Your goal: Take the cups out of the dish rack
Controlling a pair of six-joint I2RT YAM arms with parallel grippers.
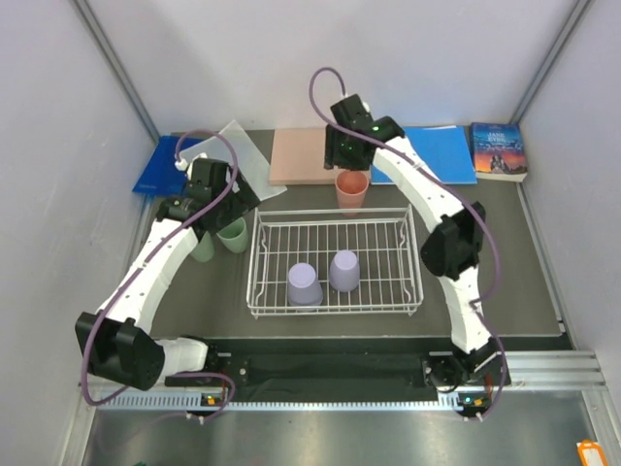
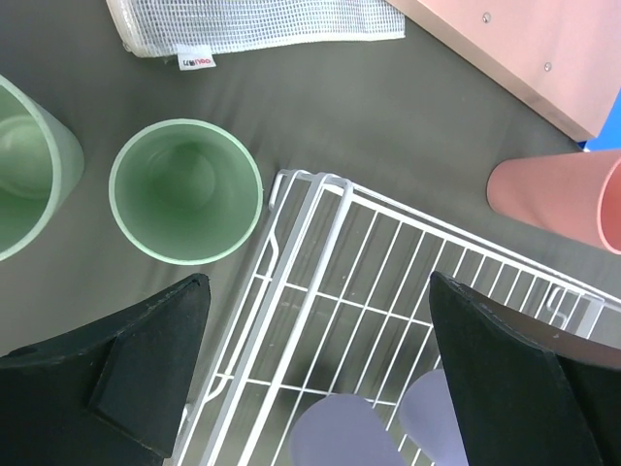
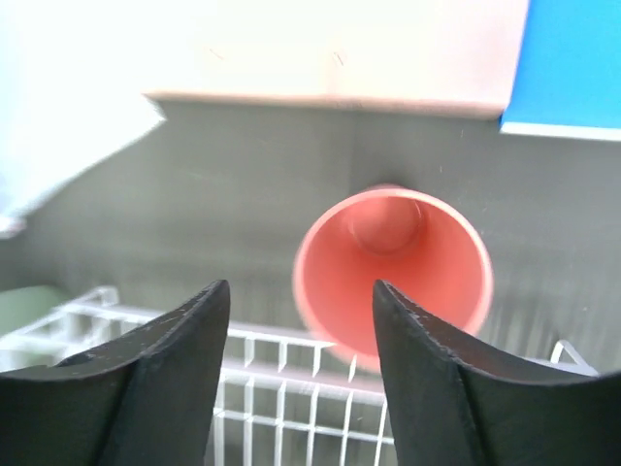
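Rack (image 1: 335,312): sat mid-counter (image 1: 524,262), nearest the arm bases.
Purple cups (image 1: 304,284): two, upside down inside the rack, side by side.
Left end effector (image 2: 317,320): hung over the rack's left corner, jaws wide apart, holding nothing.
Green cups (image 1: 232,234): two, upright on the counter just left of the rack.
Pink cup (image 3: 388,272): upright just beyond the rack's far side.
Right end effector (image 3: 301,291): above the pink cup, jaws apart, gripping nothing.
Handling: likely light, stiff, smooth plastic. I'd pinch across the tapered wall, low where it widens, against slipping.
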